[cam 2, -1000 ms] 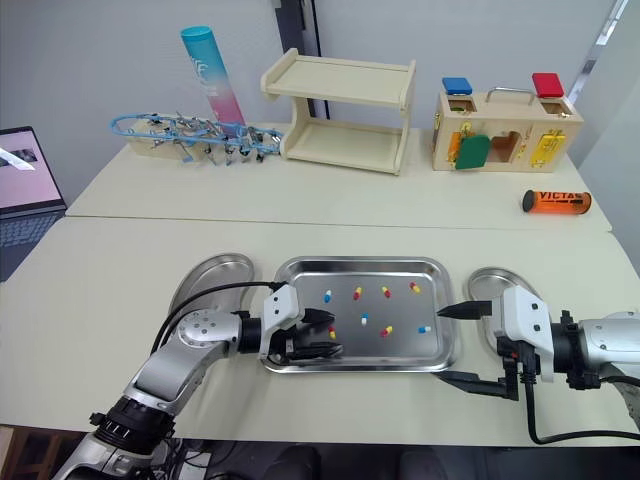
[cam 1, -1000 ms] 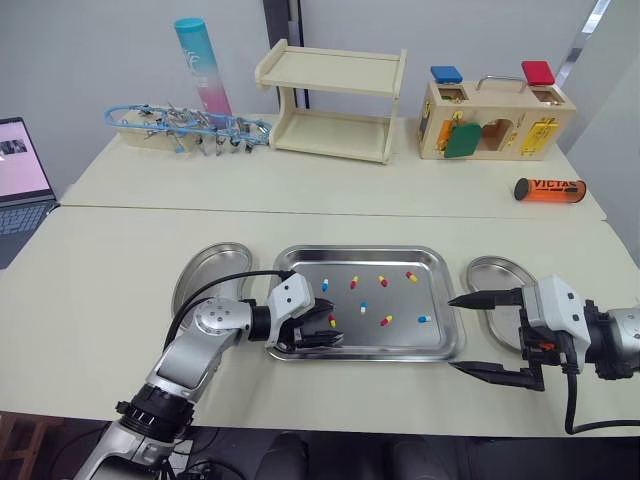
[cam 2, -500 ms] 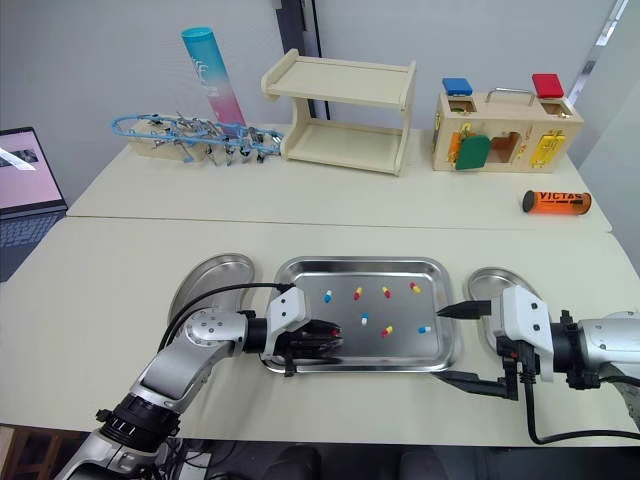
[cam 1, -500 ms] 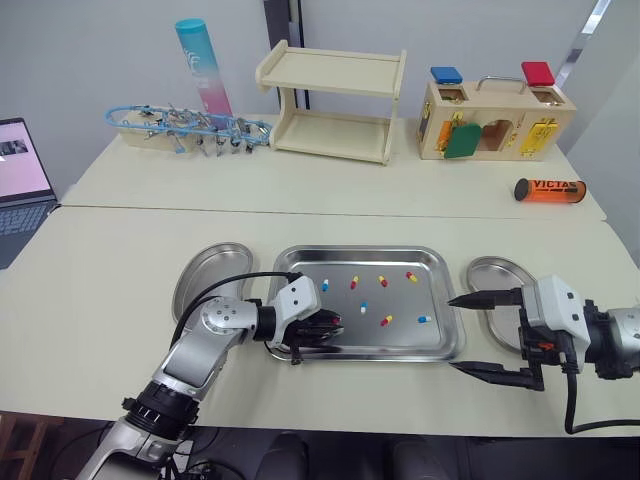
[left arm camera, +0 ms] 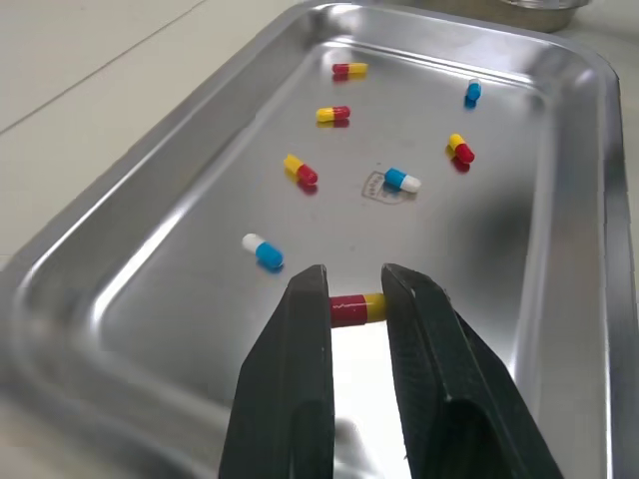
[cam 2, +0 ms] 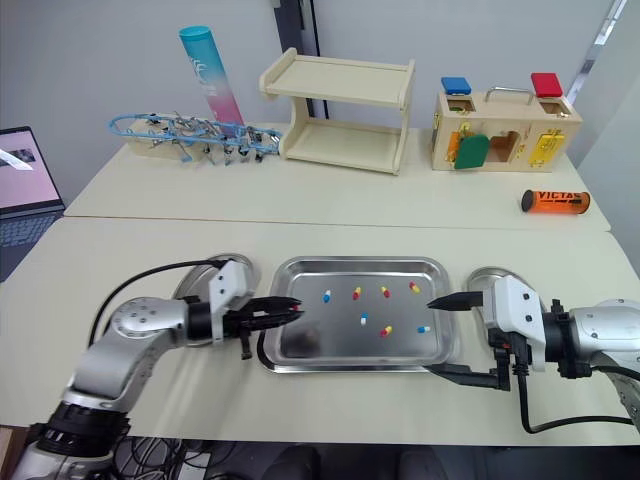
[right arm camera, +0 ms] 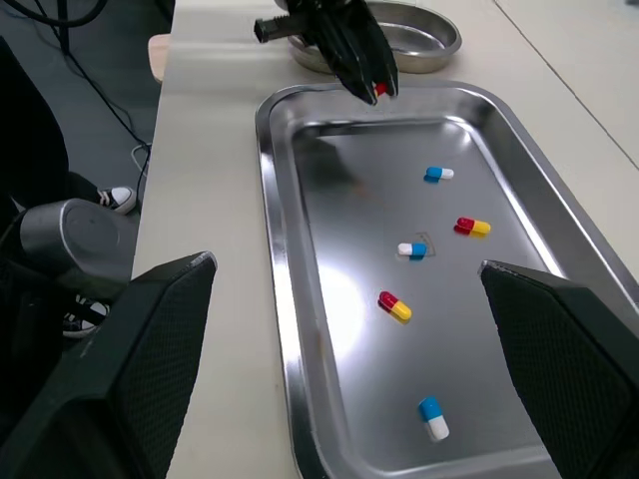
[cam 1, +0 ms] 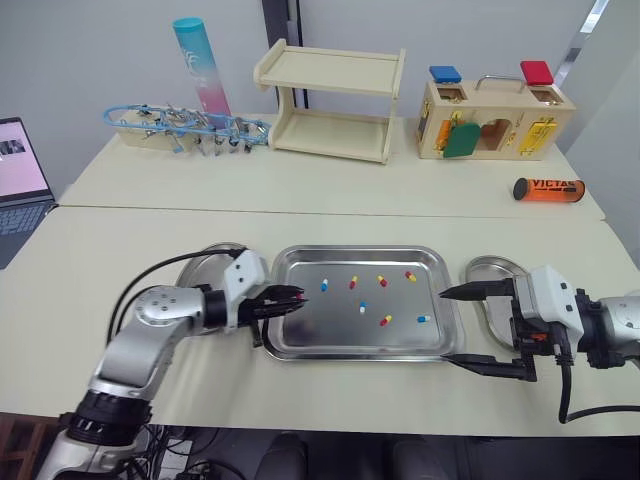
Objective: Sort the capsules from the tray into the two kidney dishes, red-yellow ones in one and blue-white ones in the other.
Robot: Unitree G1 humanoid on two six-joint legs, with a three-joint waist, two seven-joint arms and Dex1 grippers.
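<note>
A steel tray (cam 1: 360, 252) lies mid-table with several loose capsules, red-yellow ones (cam 1: 386, 320) and blue-white ones (cam 1: 324, 285). My left gripper (cam 1: 290, 297) hovers over the tray's left end, shut on a red-yellow capsule (left arm camera: 356, 308) that lies crosswise between its fingertips. Just left of that gripper sits the left kidney dish (cam 1: 200, 270). The right kidney dish (cam 1: 490, 270) is past the tray's right end. My right gripper (cam 1: 445, 325) stands open at the tray's right edge, its fingers spread wide with nothing between them.
At the back stand a wooden shelf (cam 1: 330, 100), a wooden lock box (cam 1: 495, 115), a teal tube (cam 1: 200, 70) and a blue rack of tools (cam 1: 185, 128). An orange tube (cam 1: 548, 189) lies back right. A laptop (cam 1: 20, 170) sits at the far left.
My left gripper has lifted off the tray's front-left floor and drawn back left, carrying a red-yellow capsule. The right gripper has edged slightly toward the tray.
</note>
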